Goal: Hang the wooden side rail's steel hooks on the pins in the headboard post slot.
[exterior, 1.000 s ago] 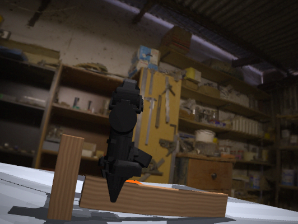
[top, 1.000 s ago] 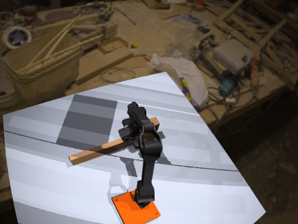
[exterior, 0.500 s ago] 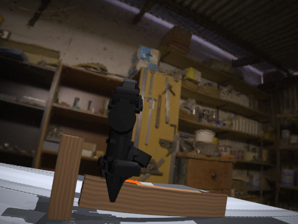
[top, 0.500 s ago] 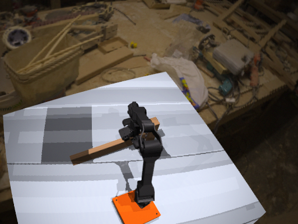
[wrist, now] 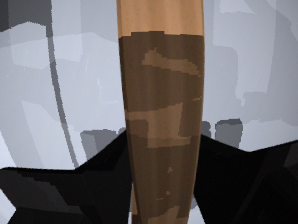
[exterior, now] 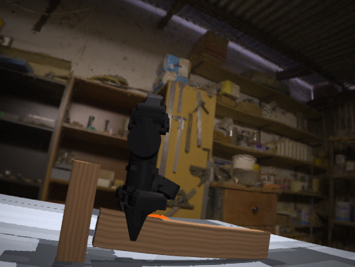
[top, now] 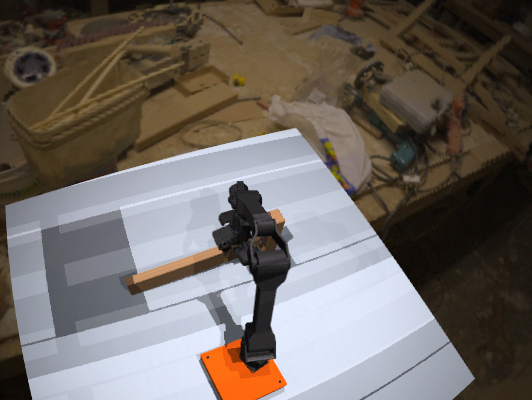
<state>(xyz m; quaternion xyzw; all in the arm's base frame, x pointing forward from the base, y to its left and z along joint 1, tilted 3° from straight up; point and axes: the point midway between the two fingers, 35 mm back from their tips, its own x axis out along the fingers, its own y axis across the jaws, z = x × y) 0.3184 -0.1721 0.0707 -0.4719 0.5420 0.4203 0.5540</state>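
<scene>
The wooden side rail (top: 175, 269) (exterior: 200, 238) (wrist: 161, 75) stands on its narrow edge. Its far end rests on the table. Its near end looks slightly raised beside the upright headboard post (top: 278, 218) (exterior: 78, 210), with a narrow gap showing between them in the exterior view. My gripper (exterior: 134, 231) (wrist: 153, 131) points down and is shut on the rail near its post end, one finger on each side. The hooks, the slot and its pins do not show, so I cannot tell whether the hooks touch the pins. In the top view the arm covers the rail's post end.
The arm's orange base plate (top: 240, 377) (exterior: 157, 217) lies on the white and grey table (top: 350, 310) in front of the rail. The arm reaches over the rail close beside the post. The workshop clutter and shelves lie in the background beyond the table.
</scene>
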